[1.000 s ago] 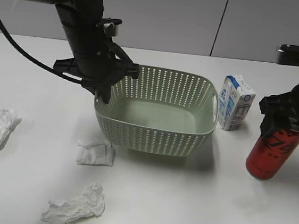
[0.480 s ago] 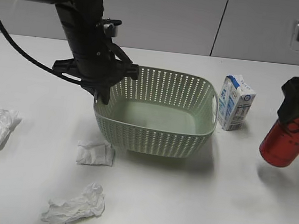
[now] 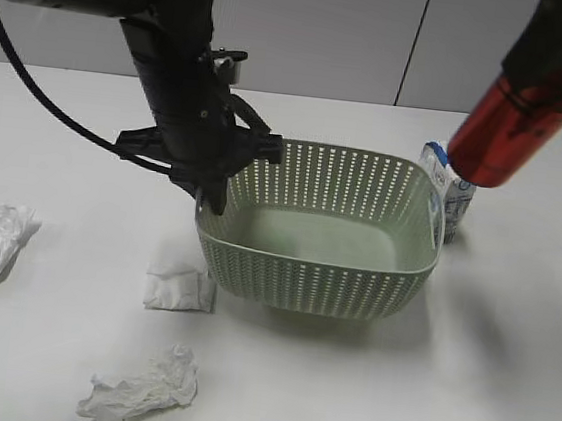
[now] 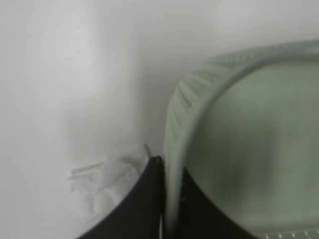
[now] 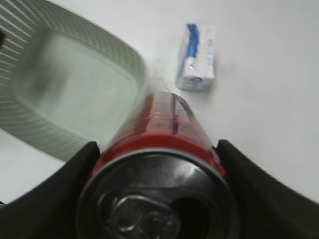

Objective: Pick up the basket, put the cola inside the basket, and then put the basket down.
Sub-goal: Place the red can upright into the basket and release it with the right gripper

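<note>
Exterior view: While the left gripper [image 3: 213,188] pinches the basket [image 3: 323,245] wall, holding it mid-desk for loading, the cola [image 3: 522,120] hangs tilted toward the desk's far right edge.
Left wrist view: fingers [image 4: 149,199] clamp the rim.
Right wrist view: the right gripper [image 5: 157,164] squeezes the can beside the basket.

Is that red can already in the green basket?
Not yet. The cola hangs tilted in the right gripper, beside the basket, which holds nothing.
</note>
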`<action>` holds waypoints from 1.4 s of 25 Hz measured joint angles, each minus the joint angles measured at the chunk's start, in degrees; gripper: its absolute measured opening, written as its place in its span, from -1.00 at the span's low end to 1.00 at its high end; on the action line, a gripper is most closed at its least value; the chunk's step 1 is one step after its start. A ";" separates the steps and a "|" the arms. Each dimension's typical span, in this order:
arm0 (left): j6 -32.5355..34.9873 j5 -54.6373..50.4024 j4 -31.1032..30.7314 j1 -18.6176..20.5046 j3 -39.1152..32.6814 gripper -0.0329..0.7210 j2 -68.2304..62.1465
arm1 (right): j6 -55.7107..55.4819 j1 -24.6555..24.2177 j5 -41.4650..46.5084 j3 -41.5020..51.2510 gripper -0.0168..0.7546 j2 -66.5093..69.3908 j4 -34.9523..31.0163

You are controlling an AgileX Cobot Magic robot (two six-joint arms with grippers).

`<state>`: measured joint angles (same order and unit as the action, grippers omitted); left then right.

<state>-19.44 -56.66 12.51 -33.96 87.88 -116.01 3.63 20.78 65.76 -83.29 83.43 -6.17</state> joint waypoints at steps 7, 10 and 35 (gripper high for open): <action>0.00 1.84 -0.79 -3.26 -2.61 -0.92 2.55 | 0.07 9.91 -1.69 -1.87 0.34 2.88 -1.04; 0.00 1.84 -1.66 -4.28 -3.06 -0.92 2.55 | 0.07 10.63 -2.73 -1.92 0.34 7.54 -1.02; 0.00 2.75 -3.86 -4.44 -3.21 -0.92 2.55 | -0.16 10.63 -2.76 -3.92 0.75 20.84 -2.09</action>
<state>-19.44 -53.91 8.65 -38.40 84.66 -113.46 3.47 31.41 63.00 -87.21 104.27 -8.27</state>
